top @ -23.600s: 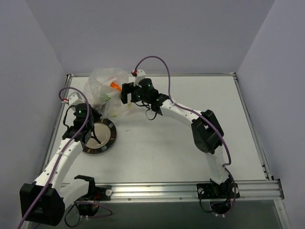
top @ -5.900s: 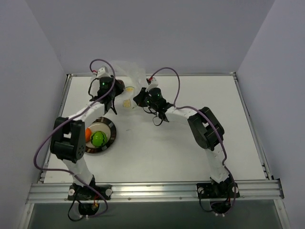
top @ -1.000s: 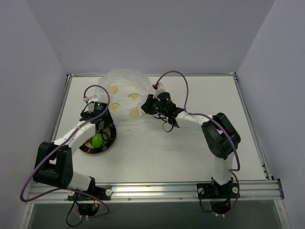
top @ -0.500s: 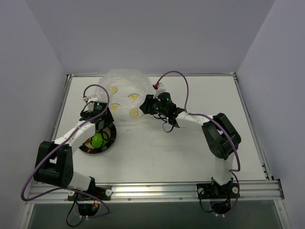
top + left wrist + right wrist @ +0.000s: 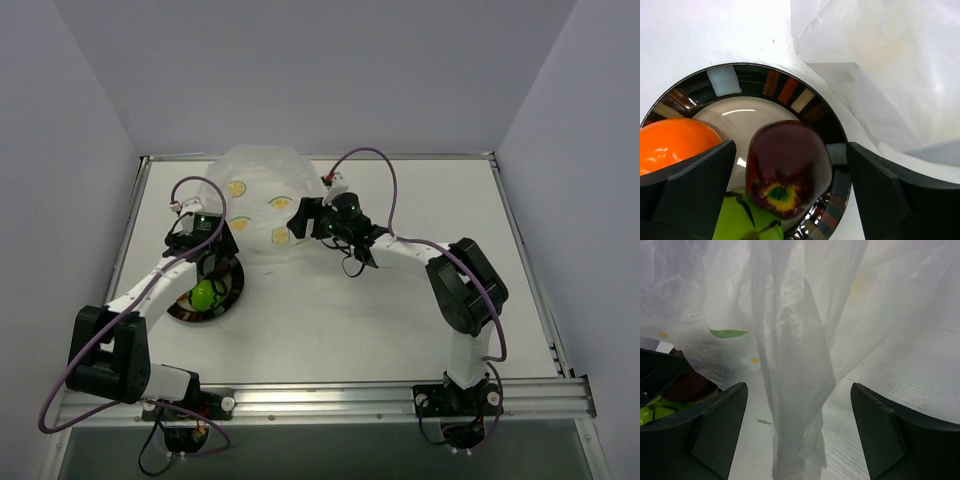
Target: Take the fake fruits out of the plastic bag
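Note:
The plastic bag (image 5: 262,195) lies puffed up at the back of the table, printed with yellow lemon slices. The fake fruits rest on the dark-rimmed plate (image 5: 790,93): a dark brown apple (image 5: 788,170), an orange one (image 5: 675,145) and a bright green one (image 5: 737,224). My left gripper (image 5: 790,192) is open over the plate, with the apple between its fingers and untouched. My right gripper (image 5: 797,432) is open, and a twisted fold of the bag (image 5: 795,385) hangs loose between its fingers. From above, only the green fruit (image 5: 204,294) shows on the plate (image 5: 232,290).
The bag's edge (image 5: 880,70) reaches right beside the plate's rim. Raised rails border the white table (image 5: 420,210). In the top view my left gripper (image 5: 212,266) is over the plate's back edge and my right gripper (image 5: 300,216) is at the bag's right side.
My right gripper has opened and let go of the bag's fold. The left gripper has opened a little wider over the apple. Neither arm has shifted much.

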Robot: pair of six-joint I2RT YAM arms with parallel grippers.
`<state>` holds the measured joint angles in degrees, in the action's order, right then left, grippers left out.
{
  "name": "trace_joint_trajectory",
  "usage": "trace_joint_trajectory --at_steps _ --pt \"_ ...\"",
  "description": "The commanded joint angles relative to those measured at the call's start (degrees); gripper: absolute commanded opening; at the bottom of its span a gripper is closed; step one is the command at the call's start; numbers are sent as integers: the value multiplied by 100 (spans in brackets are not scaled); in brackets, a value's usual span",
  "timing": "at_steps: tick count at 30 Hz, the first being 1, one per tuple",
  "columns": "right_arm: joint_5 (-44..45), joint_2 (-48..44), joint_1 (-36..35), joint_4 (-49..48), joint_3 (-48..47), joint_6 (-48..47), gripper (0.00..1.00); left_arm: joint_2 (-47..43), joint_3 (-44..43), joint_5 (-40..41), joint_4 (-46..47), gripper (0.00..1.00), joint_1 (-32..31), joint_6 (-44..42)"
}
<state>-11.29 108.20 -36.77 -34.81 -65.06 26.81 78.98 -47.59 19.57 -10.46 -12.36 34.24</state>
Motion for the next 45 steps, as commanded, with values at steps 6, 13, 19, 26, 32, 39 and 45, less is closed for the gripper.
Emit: trace_joint_trajectory --at_steps 6,13,19,26,32,39,45 --pt "170 -484 4 -105 -7 -53 95 -1770 -57 -611 44 95 32 215" --pt "1073 -1046 -5 -123 265 -44 100 -3010 -637 -1463 -1008 94 32 -162" --pt "2314 -2170 -5 -290 853 0 100 -4240 -716 -2308 -1528 94 32 -733" --pt "2913 -3619 -23 -220 1205 0 100 -5524 -286 -2652 -1907 94 32 -1103" --pt "3282 -5007 -84 569 1583 -149 100 -6052 -101 -2845 -1934 94 32 -1446" --pt "4204 -7021 -93 1616 2706 -167 94 -6254 -75 -3223 -1978 94 49 -1543" --pt "4513 -7727 -111 2373 3385 385 85 -6447 -92 -2986 -2118 94 49 -1473"
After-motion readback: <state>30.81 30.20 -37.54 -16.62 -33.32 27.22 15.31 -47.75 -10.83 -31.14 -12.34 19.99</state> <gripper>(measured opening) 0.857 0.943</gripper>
